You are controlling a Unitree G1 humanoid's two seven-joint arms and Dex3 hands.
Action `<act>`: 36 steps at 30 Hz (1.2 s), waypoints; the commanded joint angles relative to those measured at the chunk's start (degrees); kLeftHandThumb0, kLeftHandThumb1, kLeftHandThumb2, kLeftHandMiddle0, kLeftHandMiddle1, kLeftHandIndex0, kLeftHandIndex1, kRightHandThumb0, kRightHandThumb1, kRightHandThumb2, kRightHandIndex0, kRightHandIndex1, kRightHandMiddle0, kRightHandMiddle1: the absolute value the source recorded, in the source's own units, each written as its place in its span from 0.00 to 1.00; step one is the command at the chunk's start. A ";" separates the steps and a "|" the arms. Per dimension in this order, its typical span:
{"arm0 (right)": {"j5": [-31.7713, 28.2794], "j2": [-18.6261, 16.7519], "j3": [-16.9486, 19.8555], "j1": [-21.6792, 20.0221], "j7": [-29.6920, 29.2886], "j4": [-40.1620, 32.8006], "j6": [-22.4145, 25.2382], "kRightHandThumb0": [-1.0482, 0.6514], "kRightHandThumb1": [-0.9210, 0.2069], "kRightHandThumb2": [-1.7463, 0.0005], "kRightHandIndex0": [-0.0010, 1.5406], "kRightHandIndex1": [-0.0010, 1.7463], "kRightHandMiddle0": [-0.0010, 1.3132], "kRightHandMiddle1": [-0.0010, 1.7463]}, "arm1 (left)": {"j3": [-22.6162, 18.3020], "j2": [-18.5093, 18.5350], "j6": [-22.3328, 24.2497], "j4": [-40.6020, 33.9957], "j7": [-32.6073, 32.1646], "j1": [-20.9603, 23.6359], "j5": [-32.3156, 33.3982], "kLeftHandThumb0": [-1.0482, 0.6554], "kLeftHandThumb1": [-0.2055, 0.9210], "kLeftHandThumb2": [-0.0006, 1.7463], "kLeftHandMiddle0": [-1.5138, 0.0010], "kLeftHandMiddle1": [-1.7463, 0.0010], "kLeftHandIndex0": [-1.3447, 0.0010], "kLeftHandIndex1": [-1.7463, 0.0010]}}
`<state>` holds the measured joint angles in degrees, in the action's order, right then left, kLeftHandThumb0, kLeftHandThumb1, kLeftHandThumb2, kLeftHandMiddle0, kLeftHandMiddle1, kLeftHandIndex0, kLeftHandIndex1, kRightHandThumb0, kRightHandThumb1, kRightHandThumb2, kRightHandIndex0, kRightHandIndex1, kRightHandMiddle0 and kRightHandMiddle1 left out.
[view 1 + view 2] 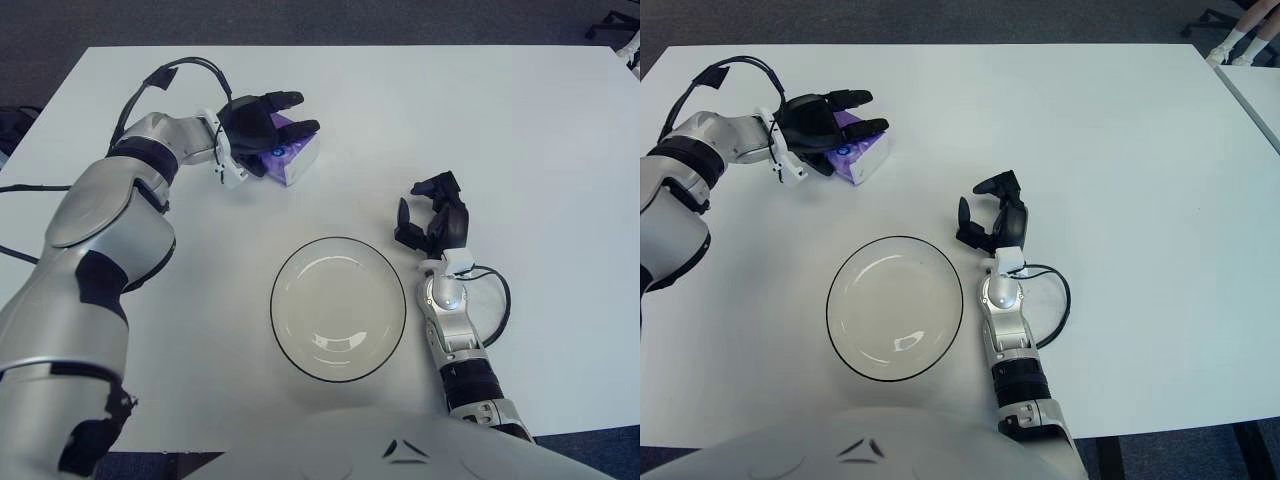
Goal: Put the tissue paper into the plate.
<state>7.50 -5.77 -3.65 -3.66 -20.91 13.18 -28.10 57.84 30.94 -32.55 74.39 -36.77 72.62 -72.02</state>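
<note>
A purple and white tissue packet (294, 158) is at the back left of the white table (520, 130). My left hand (262, 132) spreads its black fingers over the packet, not yet gripping it. The packet's near white side shows below the fingers (871, 125). A clear glass plate (338, 307) with a dark rim sits at the front centre, well in front of the packet and holding nothing. My right hand (432, 218) shows just right of the plate's far edge, fingers relaxed with nothing in them.
A black cable (495, 290) loops beside my right wrist. My left forearm (150, 145) reaches across the table's back left. Dark floor lies beyond the far edge (350, 20).
</note>
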 commanded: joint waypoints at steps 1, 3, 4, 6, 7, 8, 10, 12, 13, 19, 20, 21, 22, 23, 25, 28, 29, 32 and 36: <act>1.85 1.23 0.85 7.88 -0.13 5.62 0.51 0.61 0.45 0.37 0.44 0.79 0.32 1.00 | -1.74 -1.42 -1.72 0.92 3.57 -0.65 2.71 0.00 1.00 0.18 1.00 1.00 1.00 1.00; 1.88 1.16 0.91 7.94 -0.25 5.45 0.71 0.61 0.45 0.37 0.44 0.79 0.32 1.00 | -2.60 -2.09 -2.21 1.31 5.91 -1.00 3.98 0.00 0.99 0.18 1.00 1.00 1.00 1.00; 1.89 1.15 0.95 7.98 -0.29 5.36 0.80 0.61 0.46 0.37 0.44 0.79 0.32 1.00 | -2.94 -2.40 -2.32 1.47 6.98 -1.17 4.52 0.00 0.99 0.18 1.00 1.00 1.00 1.00; 1.94 1.13 1.00 8.03 -0.37 5.23 0.91 0.61 0.46 0.37 0.44 0.79 0.33 1.00 | -3.44 -2.79 -2.35 1.68 8.72 -1.51 5.36 0.00 0.97 0.19 1.00 1.00 1.00 1.00; 1.99 1.11 1.03 8.05 -0.45 5.18 0.94 0.61 0.46 0.36 0.44 0.79 0.33 1.00 | -3.62 -2.91 -2.34 1.77 9.50 -1.66 5.71 0.00 0.96 0.21 1.00 1.00 1.00 1.00; 2.02 1.11 1.04 8.09 -0.50 5.12 0.96 0.61 0.47 0.36 0.44 0.79 0.33 1.00 | -3.74 -2.99 -2.33 1.80 10.10 -1.76 6.00 0.00 0.94 0.23 1.00 1.00 1.00 1.00; 2.37 1.03 1.08 8.38 -0.97 4.66 0.98 0.61 0.47 0.36 0.44 0.79 0.33 1.00 | -4.88 -3.61 -2.80 2.39 15.17 -2.34 7.78 0.00 0.91 0.25 0.98 0.99 1.00 1.00; 2.55 0.96 1.06 8.63 -1.24 4.27 0.95 0.61 0.47 0.36 0.44 0.79 0.33 1.00 | -6.46 -4.23 -3.48 2.96 21.25 -2.86 10.14 0.00 0.88 0.28 0.97 0.98 1.00 1.00; 2.55 0.95 1.03 8.70 -1.29 4.15 0.93 0.61 0.47 0.35 0.44 0.79 0.33 1.00 | -7.14 -4.43 -3.74 3.10 23.71 -3.03 11.19 0.00 0.85 0.30 0.98 0.94 1.00 1.00; 2.29 0.93 0.94 9.12 -1.28 3.35 1.27 0.61 0.49 0.34 0.45 0.80 0.34 1.00 | -11.75 -6.39 -2.04 3.81 41.02 -3.60 18.21 0.00 0.78 0.36 1.00 0.75 0.99 0.99; 2.27 0.93 0.94 9.14 -1.27 3.28 1.33 0.61 0.50 0.33 0.45 0.81 0.34 1.00 | -12.13 -6.52 -1.77 3.76 42.56 -3.64 18.85 0.00 0.77 0.36 1.00 0.72 0.99 0.99; 2.28 0.92 0.96 9.17 -1.32 3.21 1.38 0.61 0.50 0.33 0.45 0.81 0.34 1.00 | -12.63 -6.78 -1.31 3.79 44.50 -3.70 19.64 0.00 0.77 0.36 1.00 0.71 0.99 0.99; 2.29 0.91 0.99 9.27 -1.36 3.02 1.48 0.61 0.50 0.33 0.45 0.81 0.34 1.00 | -13.47 -7.28 -0.47 4.00 47.30 -3.87 20.79 0.00 0.76 0.36 1.00 0.68 0.99 0.97; 2.29 0.91 1.02 9.34 -1.40 2.89 1.55 0.61 0.51 0.33 0.45 0.81 0.34 1.00 | -14.09 -7.64 0.17 4.08 49.41 -4.00 21.69 0.00 0.75 0.37 1.00 0.63 1.00 0.94; 2.19 0.92 1.04 9.46 -1.31 2.66 1.65 0.61 0.51 0.33 0.45 0.81 0.35 1.00 | -14.82 -8.03 1.02 4.00 52.06 -4.25 22.85 0.00 0.74 0.38 1.00 0.57 1.00 0.91; 2.12 0.95 1.04 9.58 -1.21 2.48 1.70 0.61 0.51 0.33 0.45 0.80 0.35 1.00 | -15.20 -8.16 1.53 3.54 54.01 -4.58 23.81 0.00 0.72 0.38 1.00 0.52 1.00 0.88; 2.13 0.96 1.04 9.61 -1.20 2.43 1.70 0.61 0.51 0.33 0.45 0.80 0.35 1.00 | -15.32 -8.22 1.72 3.40 54.67 -4.71 24.13 0.01 0.71 0.39 1.00 0.51 1.00 0.87; 2.26 1.00 1.07 9.66 -1.33 2.44 1.42 0.61 0.50 0.33 0.45 0.80 0.35 1.00 | -15.57 -8.43 2.23 2.95 56.40 -5.10 24.96 0.02 0.68 0.41 1.00 0.49 1.00 0.87; 2.41 1.02 1.11 9.72 -1.41 2.42 1.32 0.61 0.50 0.33 0.45 0.80 0.35 1.00 | -15.91 -8.77 3.01 2.52 58.09 -5.68 25.88 0.03 0.66 0.43 1.00 0.54 1.00 0.89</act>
<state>7.90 -5.76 -3.51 -1.13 -21.98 10.48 -27.60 40.94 23.31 -29.83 75.75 15.87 72.30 -45.34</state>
